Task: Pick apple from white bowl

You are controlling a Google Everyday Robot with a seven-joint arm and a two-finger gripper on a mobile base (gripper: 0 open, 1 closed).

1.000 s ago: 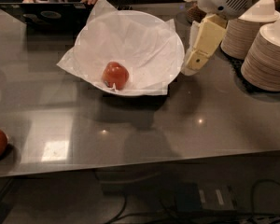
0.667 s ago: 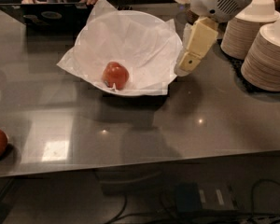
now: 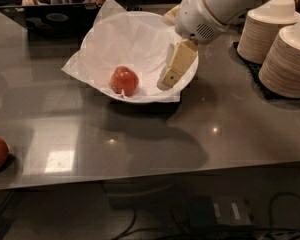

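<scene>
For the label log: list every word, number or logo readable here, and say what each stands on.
No text can be read in this view.
Apple in the white bowl: no legible sticker text.
Laptop: faint oval mark, too blurred to read.
Stacked paper bowls: no print visible.
Claw, over the bowl's right side beside the apple: no marking visible.

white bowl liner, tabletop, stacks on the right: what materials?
Liner: likely thin paper, matte, creased and crumpled. Tabletop: hard, grey, semi-gloss, maybe metal or laminate; mirrors lights. Stacks: probably paper bowls, matte, thin nested rims. Gripper hangs over the right rim of the white bowl.
</scene>
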